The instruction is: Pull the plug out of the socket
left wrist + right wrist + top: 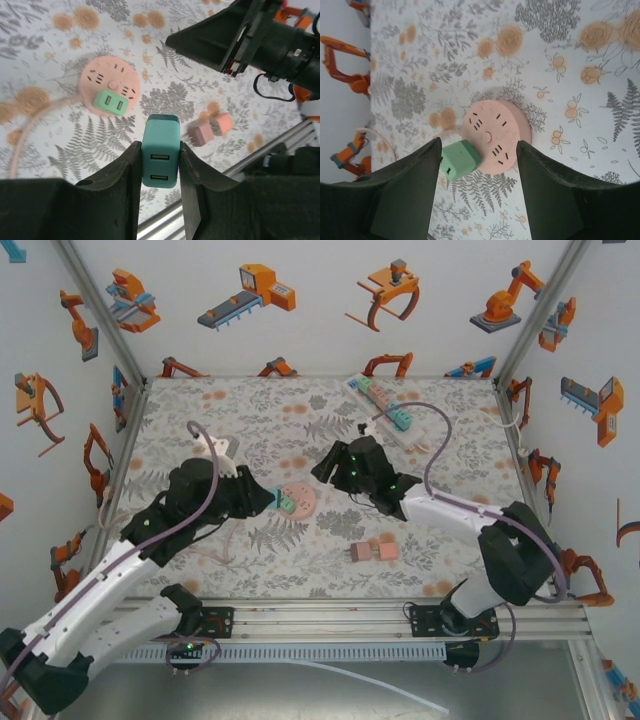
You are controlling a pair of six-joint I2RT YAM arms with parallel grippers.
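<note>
Clamping a boxy teal plug tight between the matte black fingers of the left gripper and holding it apart from the round pink socket. Hovering partly open and empty with the right gripper over that socket, and over a smooth mint-green plug sitting on its face near the rim. Resting everything on a tablecloth printed with grey ferns and orange flowers. Also lying there: two small pink adapters near the metal front rail and a long white power strip at the far edge. Enclosing all with pale walls carrying orange cartoon robot arms.
</note>
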